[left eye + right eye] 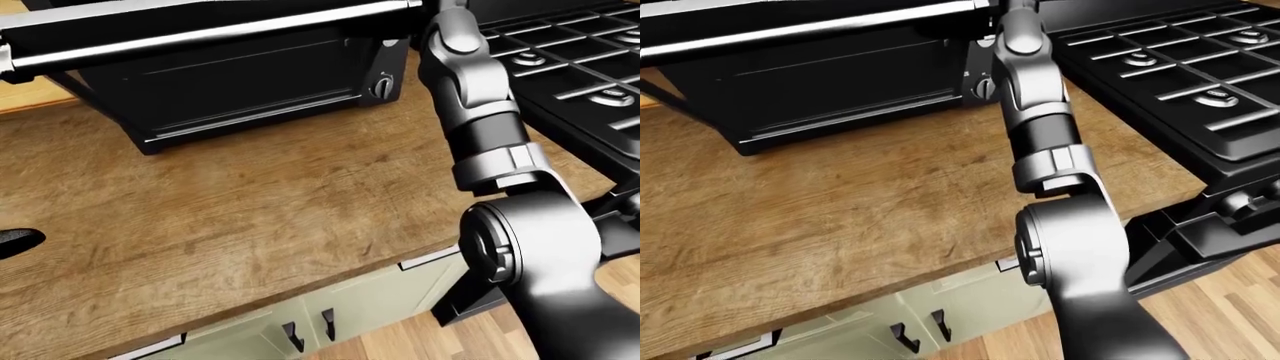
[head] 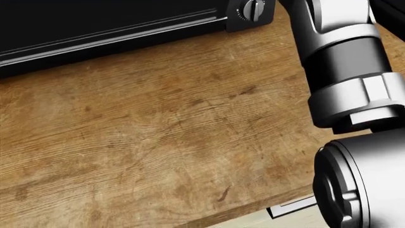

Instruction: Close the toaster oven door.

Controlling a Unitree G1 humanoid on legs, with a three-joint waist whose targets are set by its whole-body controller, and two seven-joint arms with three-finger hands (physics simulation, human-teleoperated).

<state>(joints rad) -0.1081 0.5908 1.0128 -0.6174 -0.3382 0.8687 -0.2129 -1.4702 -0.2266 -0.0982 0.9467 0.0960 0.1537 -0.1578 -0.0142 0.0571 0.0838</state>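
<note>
The black toaster oven point(image 1: 240, 82) stands on the wooden counter point(image 1: 220, 210) at the top of both eye views. Its door point(image 1: 200, 19) is partly raised, and the silver handle bar point(image 1: 210, 34) runs across above the dark opening. A control knob point(image 1: 383, 86) sits at the oven's lower right corner. My right arm point(image 1: 480, 127) reaches up past the knob to the door's right end, where the hand leaves the picture at the top edge. A dark tip point(image 1: 15, 241) at the left edge may be my left hand.
A black stove point(image 1: 1180, 67) with grates stands to the right of the oven, close beside my right arm. Pale green cabinet doors with dark handles point(image 1: 310, 330) sit under the counter edge, with wooden floor point(image 1: 1240, 300) below at the right.
</note>
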